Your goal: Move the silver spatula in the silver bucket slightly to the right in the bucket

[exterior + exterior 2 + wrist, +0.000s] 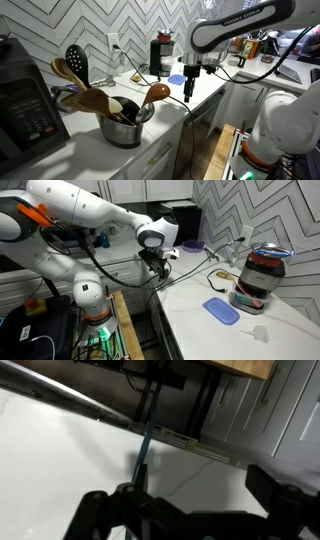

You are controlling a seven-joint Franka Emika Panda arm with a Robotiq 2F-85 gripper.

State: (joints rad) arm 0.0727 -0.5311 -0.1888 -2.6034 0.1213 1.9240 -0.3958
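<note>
Steel bucket [122, 134] sits well apart from the pincer [187, 95] at counter edge [176, 112].

Bright, even indoor light; soft sheen on white countertop [60, 460]. Wrist view blurred, gripper [195, 505] dark, unfocused. Exterior views soft, low-detail.

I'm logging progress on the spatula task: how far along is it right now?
Done: nothing is settled yet. The silver bucket shows wooden utensils and the silver spatula. In hand: nothing; the gripper is open, held near the counter edge, well away from the bucket. Left: pick up the spatula and set it into the bucket's right side.
</note>
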